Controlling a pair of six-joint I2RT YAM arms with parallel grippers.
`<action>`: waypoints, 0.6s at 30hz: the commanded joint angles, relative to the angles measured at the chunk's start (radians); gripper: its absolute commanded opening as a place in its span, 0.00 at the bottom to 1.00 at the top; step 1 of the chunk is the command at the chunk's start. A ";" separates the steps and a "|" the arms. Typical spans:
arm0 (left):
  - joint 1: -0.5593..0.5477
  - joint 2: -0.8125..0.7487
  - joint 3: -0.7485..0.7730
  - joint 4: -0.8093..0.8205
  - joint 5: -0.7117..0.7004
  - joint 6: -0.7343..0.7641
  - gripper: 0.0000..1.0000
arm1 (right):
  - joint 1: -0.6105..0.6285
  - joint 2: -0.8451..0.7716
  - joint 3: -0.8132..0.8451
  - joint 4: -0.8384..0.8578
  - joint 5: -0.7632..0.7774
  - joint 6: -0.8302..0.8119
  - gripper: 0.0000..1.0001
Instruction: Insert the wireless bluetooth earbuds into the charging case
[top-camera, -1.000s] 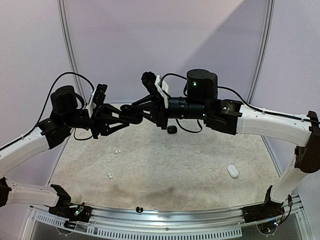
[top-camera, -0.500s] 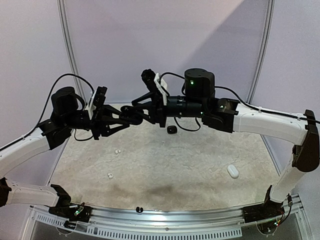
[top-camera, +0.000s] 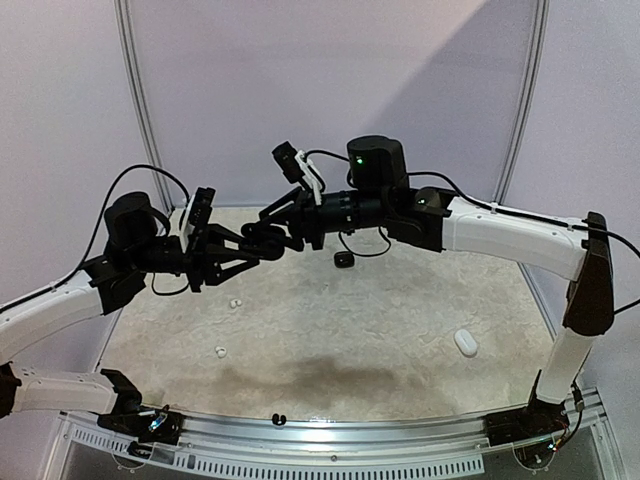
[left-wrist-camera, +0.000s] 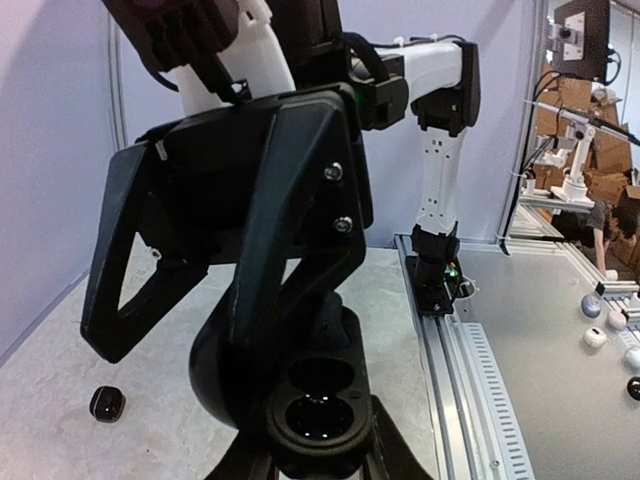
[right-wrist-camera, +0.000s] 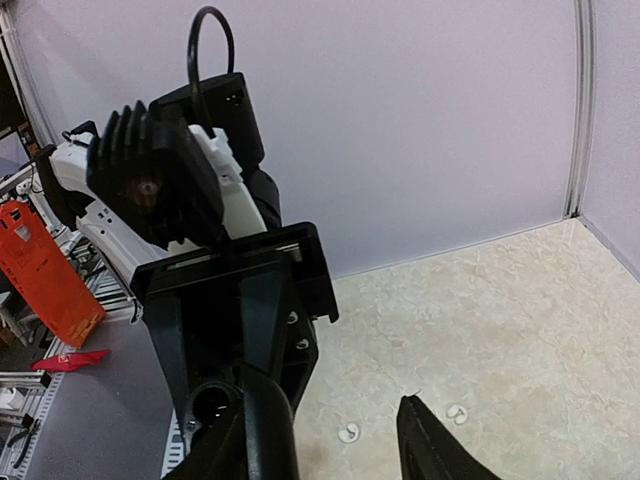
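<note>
Case held mid-air
L gripper (top-camera: 252, 250) clamped on charging case (left-wrist-camera: 320, 400); R gripper (right-wrist-camera: 345, 450), jaws apart, just over its wells; white earbuds (top-camera: 235, 302) below, near-left.

— What is lying on the pale mottled table (top-camera: 400, 330)?
— A white earbud (top-camera: 234, 302) is lying centre-left, a second white earbud (top-camera: 220, 351) below it. A white case (top-camera: 465, 343) is sitting lower right, and a small black piece (top-camera: 343, 259) is resting upper centre.

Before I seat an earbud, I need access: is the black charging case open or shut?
Open: the black charging case shows both round wells exposed.
</note>
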 joint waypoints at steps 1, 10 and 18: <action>-0.013 -0.017 -0.076 0.094 -0.049 -0.074 0.00 | -0.013 0.041 0.035 0.022 -0.013 0.088 0.52; -0.008 -0.035 -0.136 0.149 -0.087 -0.117 0.00 | -0.026 0.098 0.122 0.040 -0.028 0.138 0.64; 0.000 -0.038 -0.146 0.152 -0.096 -0.118 0.00 | -0.030 0.137 0.195 0.016 -0.088 0.135 0.69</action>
